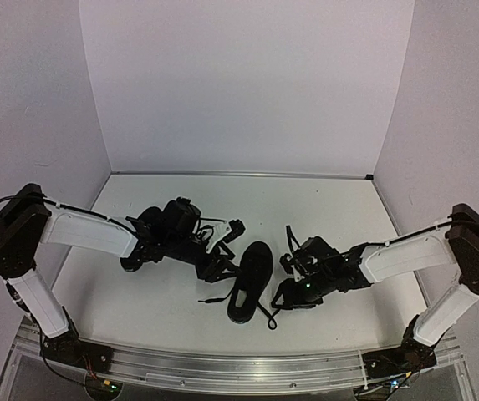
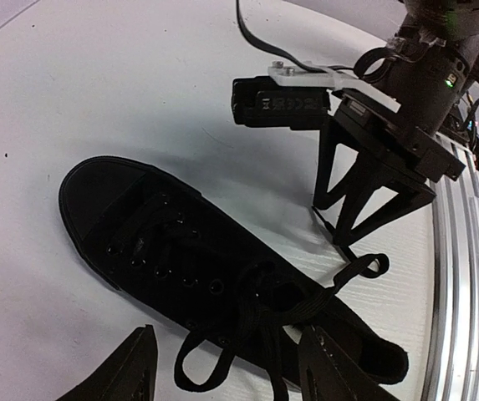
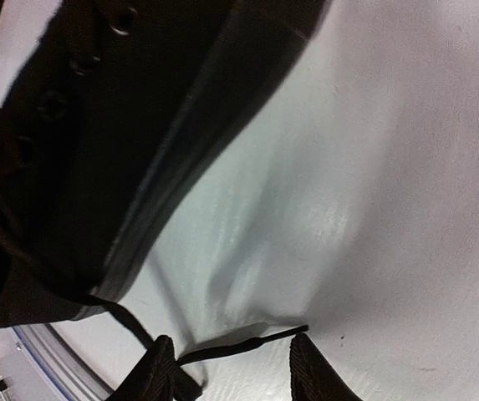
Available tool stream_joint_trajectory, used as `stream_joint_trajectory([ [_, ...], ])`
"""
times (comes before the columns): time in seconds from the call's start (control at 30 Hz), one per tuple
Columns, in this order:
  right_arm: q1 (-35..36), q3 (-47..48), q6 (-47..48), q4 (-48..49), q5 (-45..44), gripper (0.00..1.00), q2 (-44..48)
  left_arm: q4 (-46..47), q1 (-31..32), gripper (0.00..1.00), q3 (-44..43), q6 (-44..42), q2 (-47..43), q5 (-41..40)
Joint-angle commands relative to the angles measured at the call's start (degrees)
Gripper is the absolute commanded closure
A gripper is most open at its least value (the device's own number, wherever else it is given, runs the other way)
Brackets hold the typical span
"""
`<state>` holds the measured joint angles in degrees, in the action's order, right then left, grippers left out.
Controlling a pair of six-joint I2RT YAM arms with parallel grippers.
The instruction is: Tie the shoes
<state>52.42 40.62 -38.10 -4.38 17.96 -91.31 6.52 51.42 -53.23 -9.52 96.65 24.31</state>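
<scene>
- One black shoe (image 1: 250,280) is seen near the middle of the white surface (image 1: 172,313), with its toe toward 12 o'clock and its heel toward 6 o'clock in the top view.
- Its laces (image 2: 247,334) are left loose. They spill over the opening and trail off the heel end, and one strand (image 1: 266,317) is laid on the surface toward 5 o'clock.
- The left tool (image 1: 220,259) is held at 9 o'clock of the shoe. In its wrist view, both fingers (image 2: 139,368) are spread wide on either side of the shoe's laced midsection (image 2: 189,267), and nothing is gripped.
- The right tool (image 1: 289,290) is placed at 3 o'clock of the shoe, low over the surface beside the heel.
- In the right wrist view, a gap is kept between the two fingers (image 3: 306,372), and a lace end (image 3: 247,344) is stretched flat on the surface across that gap. It is not pinched, and the jaws are partly open.
- From the left wrist view, the right tool (image 2: 333,225) is pointed down just above a small lace loop (image 2: 366,267).
- Dark shapes under the left arm at 9 o'clock cannot be identified.
</scene>
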Motion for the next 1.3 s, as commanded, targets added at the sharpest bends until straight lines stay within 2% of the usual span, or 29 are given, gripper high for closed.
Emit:
stream_joint_trajectory([
  [0.0,-0.08,1.72,0.86,0.09,-2.19,0.57,-2.71,0.65,-0.25,0.4,-2.77,-2.45,0.85,2.66],
  [0.23,2.18,2.69,0.85,-1.75,-4.89,0.61,-5.01,1.01,-0.4,0.41,-2.95,-2.98,1.99,2.89],
  [0.47,5.49,5.25,0.68,-7.01,-11.42,0.66,-7.61,1.2,-0.6,0.43,-3.08,-3.53,2.46,3.25],
  [0.6,7.19,6.12,0.24,-9.21,-14.05,0.73,-8.94,1.05,-0.81,0.43,-2.89,-3.76,2.32,3.06],
  [0.73,8.17,6.31,-0.39,-9.42,-14.33,0.88,-9.73,0.49,-0.97,0.46,-2.8,-4.34,2.4,2.97],
  [0.83,8.2,6.37,-0.67,-9.49,-14.35,0.99,-8.63,-1.13,-0.98,0.54,-3.01,-5.43,2.69,3.02],
  [0.87,8.21,6.45,-0.91,-9.58,-14.71,1.0,-7.92,-1.53,-1.05,0.57,-3.04,-5.9,2.71,3.03],
  [1.03,8.14,7.28,-1.55,-11.41,-17.73,1.0,-3.86,-2.59,-1.69,0.7,-3.07,-6.83,2.79,3.86],
  [1.27,5.56,6.51,-3.91,-18.12,-26.64,1.0,4.3,-3.31,-2.65,0.95,-2.43,-7.1,2.4,4.23],
])
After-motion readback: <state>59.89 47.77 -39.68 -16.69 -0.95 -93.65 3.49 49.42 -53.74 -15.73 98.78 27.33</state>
